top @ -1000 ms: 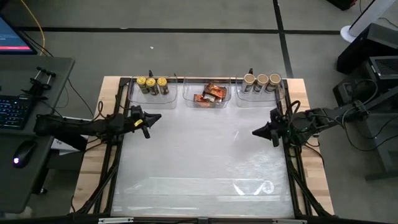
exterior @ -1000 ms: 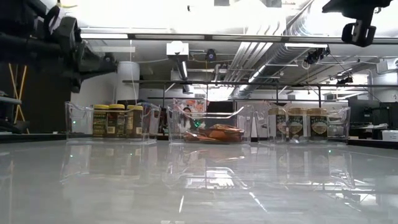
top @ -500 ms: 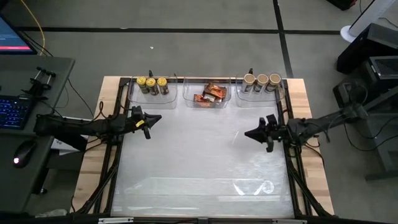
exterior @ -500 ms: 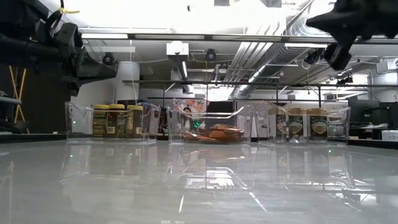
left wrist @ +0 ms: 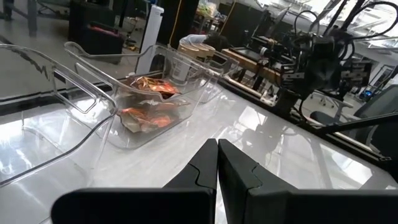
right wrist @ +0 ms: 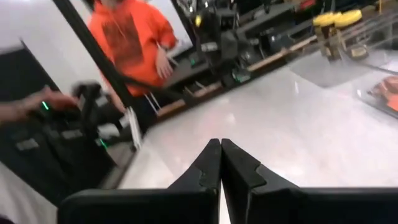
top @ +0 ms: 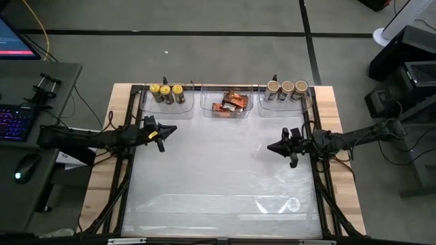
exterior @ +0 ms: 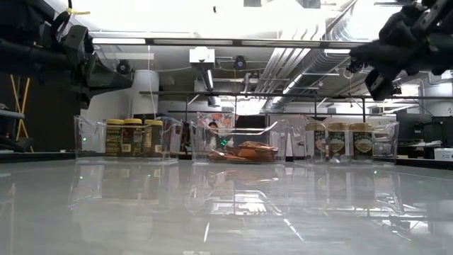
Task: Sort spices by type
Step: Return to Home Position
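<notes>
Packets [top: 230, 103], crumpled orange-red, lay in the middle bin [top: 208, 111]. Three yellow-lidded jars [top: 165, 90] stood in the left bin [top: 167, 109] and three tan-lidded jars [top: 287, 88] in the right bin [top: 286, 109], all along the back of the glossy white table [top: 218, 177]. The left gripper [top: 172, 128] and right gripper [top: 270, 148] hung clenched, empty. A person [right wrist: 127, 37] in an orange hoodie stood beyond.

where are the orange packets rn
High view: the packets lie in the middle clear bin at the table's far edge, between the yellow-lidded jars and tan-lidded jars.
</notes>
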Available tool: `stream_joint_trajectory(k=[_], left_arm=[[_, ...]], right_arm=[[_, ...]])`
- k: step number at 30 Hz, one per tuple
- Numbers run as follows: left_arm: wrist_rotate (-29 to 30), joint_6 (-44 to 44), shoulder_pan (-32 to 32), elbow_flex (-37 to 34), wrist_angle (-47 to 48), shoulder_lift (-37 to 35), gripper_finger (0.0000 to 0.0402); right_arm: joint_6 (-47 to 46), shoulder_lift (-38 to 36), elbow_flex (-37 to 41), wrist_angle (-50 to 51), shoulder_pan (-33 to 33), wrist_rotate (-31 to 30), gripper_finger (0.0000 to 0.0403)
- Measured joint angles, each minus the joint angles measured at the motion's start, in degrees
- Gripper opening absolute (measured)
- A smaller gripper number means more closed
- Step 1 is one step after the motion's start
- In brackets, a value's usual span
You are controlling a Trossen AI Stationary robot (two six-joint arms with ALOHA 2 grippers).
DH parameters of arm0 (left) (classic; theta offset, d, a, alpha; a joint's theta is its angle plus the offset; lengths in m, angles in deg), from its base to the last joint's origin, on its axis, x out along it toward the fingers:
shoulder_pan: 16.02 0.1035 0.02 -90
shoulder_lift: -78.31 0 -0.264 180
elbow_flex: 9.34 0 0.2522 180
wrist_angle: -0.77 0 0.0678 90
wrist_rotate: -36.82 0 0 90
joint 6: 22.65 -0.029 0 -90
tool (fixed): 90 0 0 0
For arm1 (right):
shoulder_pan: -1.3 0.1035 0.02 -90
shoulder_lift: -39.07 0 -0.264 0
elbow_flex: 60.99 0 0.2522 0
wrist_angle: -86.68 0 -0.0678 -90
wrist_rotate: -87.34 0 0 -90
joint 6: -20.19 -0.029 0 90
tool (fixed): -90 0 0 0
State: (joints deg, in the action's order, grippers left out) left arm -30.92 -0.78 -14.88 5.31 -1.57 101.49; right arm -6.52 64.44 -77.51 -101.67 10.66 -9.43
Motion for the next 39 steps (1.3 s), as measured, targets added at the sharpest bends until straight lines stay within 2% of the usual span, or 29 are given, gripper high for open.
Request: stream_joint_trajectory(k=[7,14,16,20,25,29,33,39], left_arm=[[0.00,0.00,0.00,0.00,0.00,0.00,0.0001],[-0.02,0.00,0.00,0.02,0.00,0.00,0.0001],[-0.02,0.00,-0.02,0.02,0.00,0.00,0.0001],[-0.02,0.00,-0.01,0.02,0.00,0.00,0.0001],[-0.02,0.00,0.00,0.02,0.00,0.00,0.0001],[-0.02,0.02,0.00,-0.02,-0.04,-0.19,0.0001],[-0.07,0.00,-0.04,-0.11,4.76,-3.45,0.0001],[-0.06,0.00,-0.04,-0.13,12.87,-12.25,0.0001]], right_arm=[[2.74,0.02,0.11,8.81,-1.53,1.09,0.0000],[3.58,0.00,2.19,5.98,-2.35,4.00,0.0000],[4.28,0.02,2.19,6.21,-2.65,3.75,0.0000],[5.16,0.13,2.21,12.30,-3.21,-0.84,0.0000],[3.18,0.15,2.21,19.58,-3.15,-0.94,0.0000],[3.27,0.19,2.19,20.30,-3.15,-0.68,0.0000],[2.93,-1.77,2.19,20.53,-2.90,-0.59,0.0000],[2.73,-11.04,2.19,20.51,-2.69,-0.37,0.0000]])
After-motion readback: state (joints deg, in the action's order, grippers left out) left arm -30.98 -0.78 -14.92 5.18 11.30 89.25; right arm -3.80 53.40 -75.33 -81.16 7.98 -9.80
